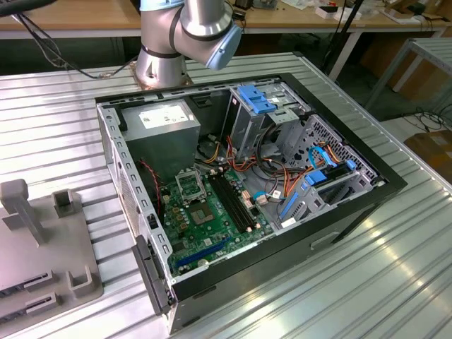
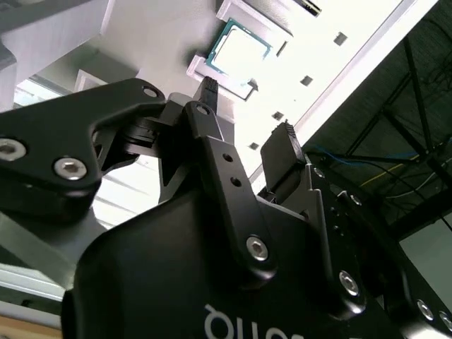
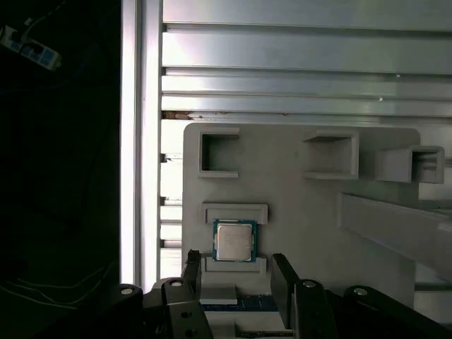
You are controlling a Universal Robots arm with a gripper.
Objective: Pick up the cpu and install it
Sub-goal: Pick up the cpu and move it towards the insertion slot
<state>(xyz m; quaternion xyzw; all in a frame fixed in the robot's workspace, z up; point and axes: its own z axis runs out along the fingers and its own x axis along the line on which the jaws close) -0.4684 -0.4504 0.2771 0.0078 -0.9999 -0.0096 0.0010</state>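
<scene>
Currently, the cpu [image 3: 234, 240] is being supported flat, metal top upward, on a pale grey fixture plate [image 3: 296, 212]. It is being bracketed there by two low raised ridges [image 3: 235, 212], one along each of two opposite edges. In the second wrist view the same cpu [image 2: 239, 53] is being shown beyond the fingertips. The gripper [image 3: 236, 274] is being held with its jaws released and partly open, nothing being grasped between them. Its two black fingers [image 3: 192, 272] are being shown apart from the chip, with no contact being made. In the second wrist view the gripper [image 2: 247, 116] is likewise being seen partly open, with the chip past the gap. In the exterior view, an open computer case [image 1: 339, 226] is being displayed across the middle of the frame on a ribbed metal table [image 1: 395, 282]. Its green motherboard [image 1: 205, 219] is being exposed, with a silver metal socket frame [image 1: 189, 185] toward the board's upper part and a grey power-supply box [image 1: 164, 120] above that. The arm [image 1: 191, 28] is being shown at the top centre of that frame, and the fixture plate [image 1: 67, 244] at the exterior view's lower left.
</scene>
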